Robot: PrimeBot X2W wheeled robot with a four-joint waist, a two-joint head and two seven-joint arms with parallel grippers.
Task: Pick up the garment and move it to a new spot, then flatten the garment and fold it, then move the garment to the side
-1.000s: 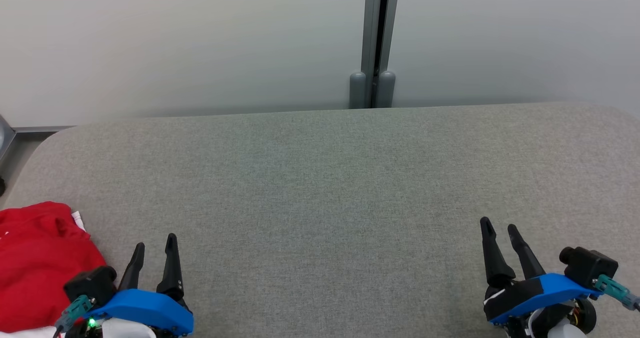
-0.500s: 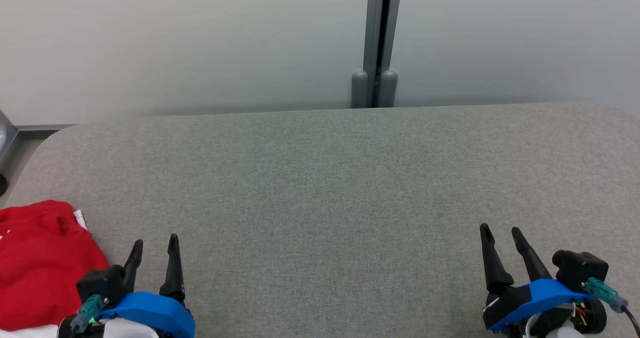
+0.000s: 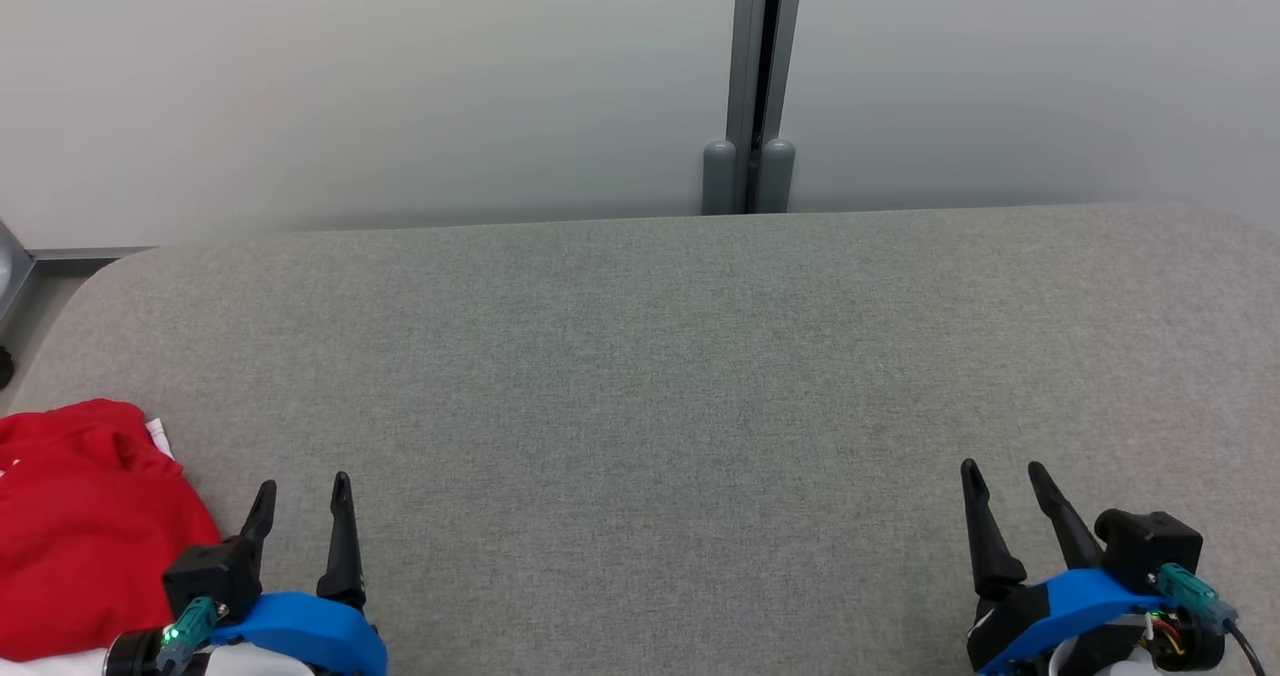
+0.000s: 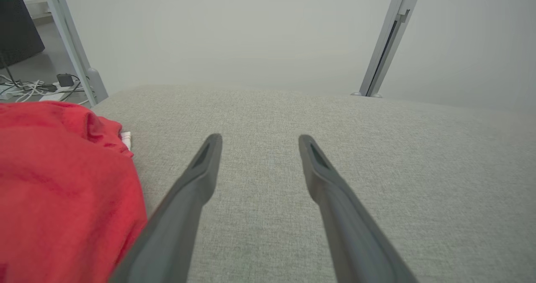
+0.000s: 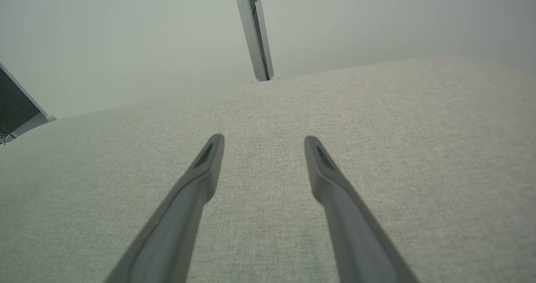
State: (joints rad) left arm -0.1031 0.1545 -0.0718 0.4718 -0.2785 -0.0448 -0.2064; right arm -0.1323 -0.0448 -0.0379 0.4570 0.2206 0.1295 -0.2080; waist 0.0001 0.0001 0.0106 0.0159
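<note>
Left gripper (image 3: 303,483) spread just beside the red garment (image 3: 80,526), right gripper (image 3: 1001,468) spread too, both empty. Garment's partly out of frame, so a blind grab may snag one layer.

Grey fabric-covered surface (image 3: 640,356), pale wall panels (image 3: 350,76), grey upright post (image 3: 742,56), floor cables (image 4: 21,86)

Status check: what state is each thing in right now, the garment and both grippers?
red garment: in a compact mound, not spread flat, at the left end of the grey surface, not held.
left gripper: open, empty, beside the garment.
right gripper: open, empty, over bare surface.
</note>
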